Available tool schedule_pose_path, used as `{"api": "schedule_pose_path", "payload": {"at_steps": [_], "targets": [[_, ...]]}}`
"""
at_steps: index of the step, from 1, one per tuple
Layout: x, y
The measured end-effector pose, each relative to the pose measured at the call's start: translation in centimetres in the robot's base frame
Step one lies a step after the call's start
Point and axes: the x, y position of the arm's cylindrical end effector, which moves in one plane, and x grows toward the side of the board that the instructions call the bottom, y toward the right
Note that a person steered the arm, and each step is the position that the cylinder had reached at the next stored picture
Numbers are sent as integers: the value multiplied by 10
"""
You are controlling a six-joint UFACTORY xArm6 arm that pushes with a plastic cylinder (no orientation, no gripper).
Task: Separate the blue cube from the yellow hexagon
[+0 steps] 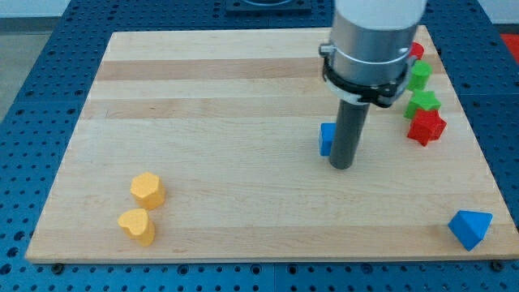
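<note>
A blue cube [326, 139] sits a little right of the board's middle, partly hidden behind my rod. My tip [341, 166] rests on the board just to the cube's right and slightly below it, touching or nearly touching its side. The yellow hexagon [147, 189] lies far off at the view's lower left. A yellow heart-shaped block [137, 225] lies just below the hexagon.
The wooden board [243, 97] lies on a blue perforated table. At the upper right stand a red star [426, 126], two green blocks [422, 103] [418, 76] and a red block [416, 51] partly hidden by the arm. A blue triangular block [470, 228] sits at the lower right corner.
</note>
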Motion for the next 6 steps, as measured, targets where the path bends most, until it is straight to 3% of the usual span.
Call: {"api": "schedule_pose_path", "payload": {"at_steps": [2, 4, 5, 6], "targets": [[0, -10], [24, -89], [-21, -89], [-34, -78]]}}
